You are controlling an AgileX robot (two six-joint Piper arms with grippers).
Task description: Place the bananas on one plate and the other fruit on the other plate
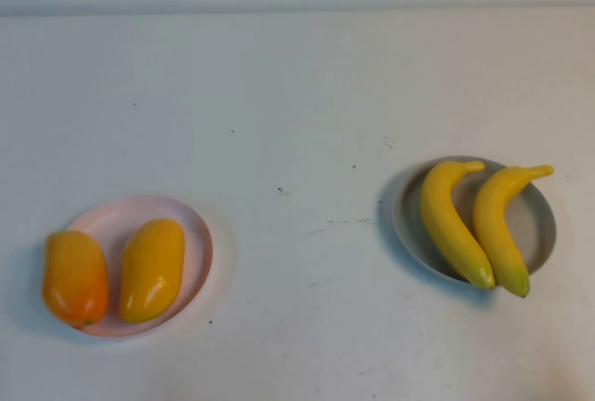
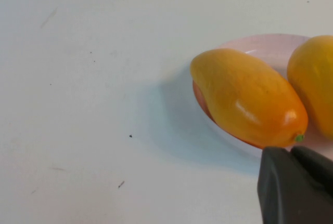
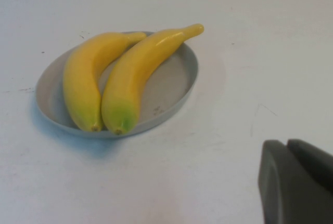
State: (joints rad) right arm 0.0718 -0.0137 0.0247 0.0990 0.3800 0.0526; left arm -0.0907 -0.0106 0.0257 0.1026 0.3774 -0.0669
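A matte white table (image 1: pixel 307 94) fills the scene, faintly scuffed and dotted with small dark specks, and meets a pale wall along its far edge.

On the robot's left sits the pale pink plate (image 1: pixel 191 220) — round, shallow, with a low raised rim. Two plump oval mangoes lie on it side by side, smooth and glossy like moulded plastic. The orange mango (image 1: pixel 74 277), deeper in colour with a reddish blush at its near end, rests on the plate's left rim and overhangs it toward the table. The yellow mango (image 1: pixel 152 269) lies just to its right, fully inside the plate. The left gripper (image 2: pixel 296 185) shows only in the left wrist view, as a dark matte block hovering just beside the orange mango's (image 2: pixel 247 96) stem end; its fingers are together, holding nothing.

The middle of the table is bare white surface.

On the robot's right is the grey-blue plate (image 1: pixel 544 224), also round, shallow and rimmed. Two slim curved bananas (image 1: pixel 474 224) lie on it nearly parallel and touching — smooth yellow skins, greenish near tips, short stems pointing away, the right one's stem reaching past the rim. The right gripper (image 3: pixel 296 182) appears only in the right wrist view, a dark block over bare table, near the plate (image 3: pixel 177 86) but apart from it; its fingers are together on nothing too.
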